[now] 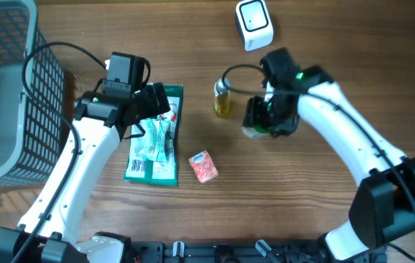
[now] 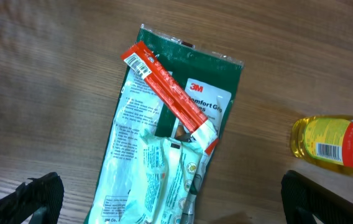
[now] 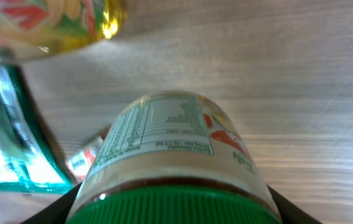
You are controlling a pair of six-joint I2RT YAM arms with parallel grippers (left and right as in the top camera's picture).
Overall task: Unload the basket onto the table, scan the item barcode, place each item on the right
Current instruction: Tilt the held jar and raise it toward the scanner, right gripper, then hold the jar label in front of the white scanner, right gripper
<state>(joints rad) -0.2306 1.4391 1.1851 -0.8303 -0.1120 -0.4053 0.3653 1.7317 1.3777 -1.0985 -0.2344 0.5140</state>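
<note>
The right claw (image 3: 173,214) is clenched on a green-lidded, paper-labelled jar (image 3: 170,143) near the white boxy scanner (image 1: 254,23). Its wrist view shows the label's print, which is hidden from overhead. The left claw (image 2: 176,196) hangs released above a flat green packet (image 2: 164,124) on the wooden bench (image 2: 52,93).

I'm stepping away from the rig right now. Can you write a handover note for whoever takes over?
Left gripper: open, empty, hovering over the green 3M pack and the pale pouches lying on it.
Right gripper: shut on the green-lidded jar, held at the lid end. The nutrition panel faces the wrist camera, and no barcode is in sight.
Things: the white scanner is at the table's far edge, the oil bottle is close to the jar, the small red packet is near the pack, and the basket is at far left.
Done: jar grasped.
Left: bring its barcode to the scanner; no scan shown yet.
</note>
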